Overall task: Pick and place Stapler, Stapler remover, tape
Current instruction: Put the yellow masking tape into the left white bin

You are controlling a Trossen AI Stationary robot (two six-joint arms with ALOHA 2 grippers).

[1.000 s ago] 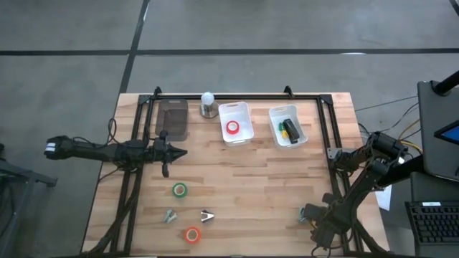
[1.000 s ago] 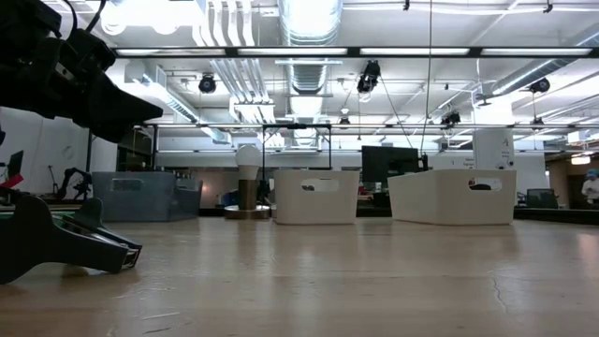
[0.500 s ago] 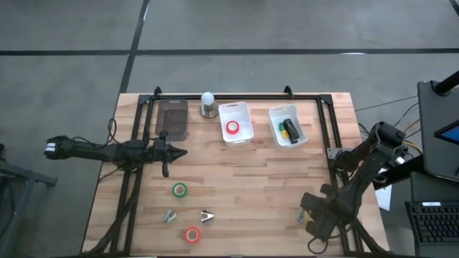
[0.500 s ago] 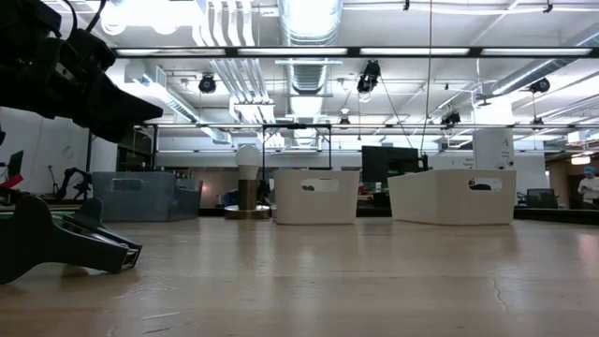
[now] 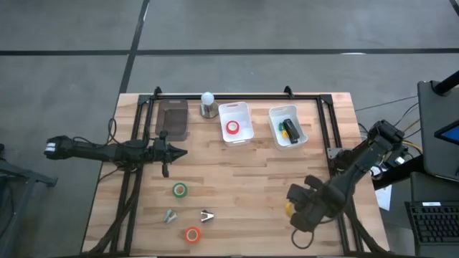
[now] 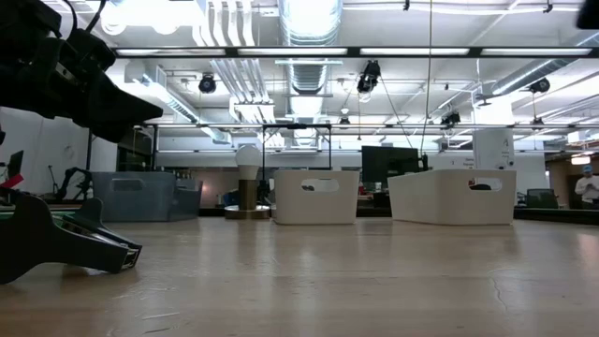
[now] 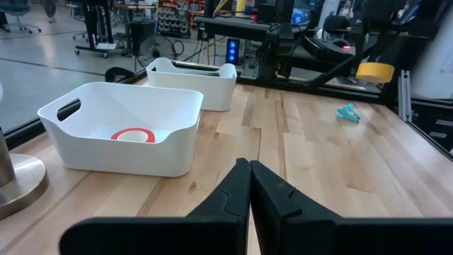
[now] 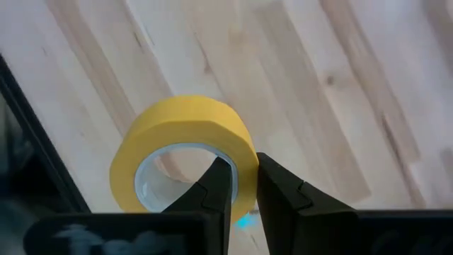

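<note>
The right gripper (image 8: 241, 185) is pinching the yellow ring-shaped tape roll (image 8: 185, 145): one finger goes through the pale core, the other presses on the outer band, so the wall of the ring sits between the jaws. In the high view the roll (image 5: 289, 208) shows at the tip of this gripper (image 5: 295, 208), over the wooden table (image 5: 244, 179) near its right front corner, and in the left wrist view it (image 7: 375, 71) seems to hang above the boards. I judge the step in hand is the carrying of this roll, already picked and lifted.

Ahead of the jaws, well apart, stand two white plastic bins. The left white bin (image 5: 236, 122) holds a red ring-shaped tape roll (image 5: 232, 127), so it is probably the goal. The next move calls for a long travel to bring the jaws above this bin, then to spread them only when the ring is inside the rim.

The left gripper (image 7: 249, 185) waits with its fingers pressed together, holding nothing, the same bin (image 7: 127, 127) just ahead of it. The green tape roll (image 5: 179, 190) and the orange tape roll (image 5: 191, 234) lie on the table, not yet picked
</note>
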